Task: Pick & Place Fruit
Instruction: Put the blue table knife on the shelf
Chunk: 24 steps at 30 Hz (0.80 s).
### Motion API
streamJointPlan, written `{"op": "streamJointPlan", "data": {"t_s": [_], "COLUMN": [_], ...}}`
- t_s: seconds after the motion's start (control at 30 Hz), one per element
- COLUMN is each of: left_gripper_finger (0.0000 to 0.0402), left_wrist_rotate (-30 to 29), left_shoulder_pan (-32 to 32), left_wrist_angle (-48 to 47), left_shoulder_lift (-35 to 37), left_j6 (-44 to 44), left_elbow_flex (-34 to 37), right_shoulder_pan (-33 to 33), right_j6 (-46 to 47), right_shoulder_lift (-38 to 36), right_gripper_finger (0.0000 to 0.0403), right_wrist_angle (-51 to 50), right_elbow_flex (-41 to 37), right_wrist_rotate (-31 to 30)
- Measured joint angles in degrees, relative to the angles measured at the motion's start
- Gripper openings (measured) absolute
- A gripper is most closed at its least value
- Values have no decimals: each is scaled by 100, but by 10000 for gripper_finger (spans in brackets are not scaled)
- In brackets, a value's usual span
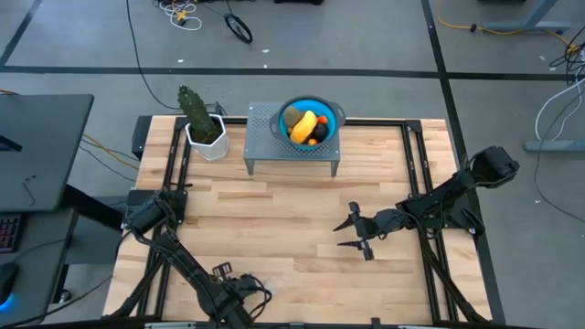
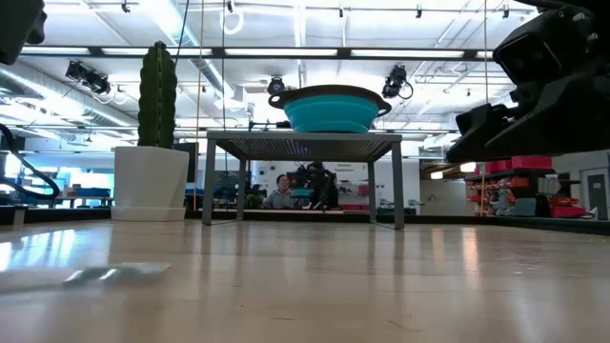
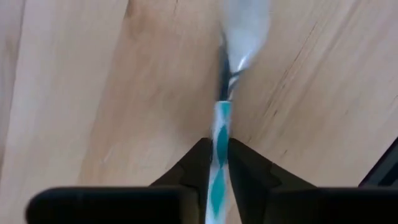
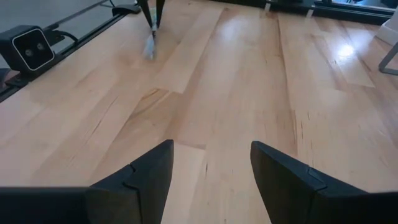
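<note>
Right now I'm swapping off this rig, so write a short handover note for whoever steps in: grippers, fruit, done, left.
Left gripper: at the table's near-left edge, closed on the knife, handle between its fingers, blade lying on the table.
Right gripper: open, empty, hovering over the table's right-centre.
Fruit: piled in the blue bowl on the grey metal stand at the back, beside the cactus.
Done: knife gripped.
Left: no fruit on the table yet.

Bright overhead shop lights, glare streaks across the table (image 4: 348, 50) toward 1 o'clock. Knife (image 3: 219, 155) goes blurry at 12 o'clock up close; low view's foreground wood is soft.
</note>
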State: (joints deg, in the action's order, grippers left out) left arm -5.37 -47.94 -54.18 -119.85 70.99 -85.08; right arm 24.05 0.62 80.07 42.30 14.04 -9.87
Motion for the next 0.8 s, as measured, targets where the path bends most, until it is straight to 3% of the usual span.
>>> {"op": "streamJointPlan", "data": {"t_s": [0.17,0.47,0.8], "left_gripper_finger": [41,53,39], "left_wrist_rotate": [-18,22,269], "left_shoulder_pan": [0,14,225], "left_wrist_angle": [26,97,150], "left_shoulder_lift": [0,0,2], "left_j6": [125,682,1129], "left_elbow_flex": [2,11,9], "right_shoulder_pan": [0,0,0], "right_j6": [1,28,26], "right_shoulder_lift": [0,0,0], "right_gripper_finger": [224,224,224], "right_wrist_angle": [0,0,0], "right_elbow_flex": [0,0,0], "right_wrist_rotate": [0,0,-2]}}
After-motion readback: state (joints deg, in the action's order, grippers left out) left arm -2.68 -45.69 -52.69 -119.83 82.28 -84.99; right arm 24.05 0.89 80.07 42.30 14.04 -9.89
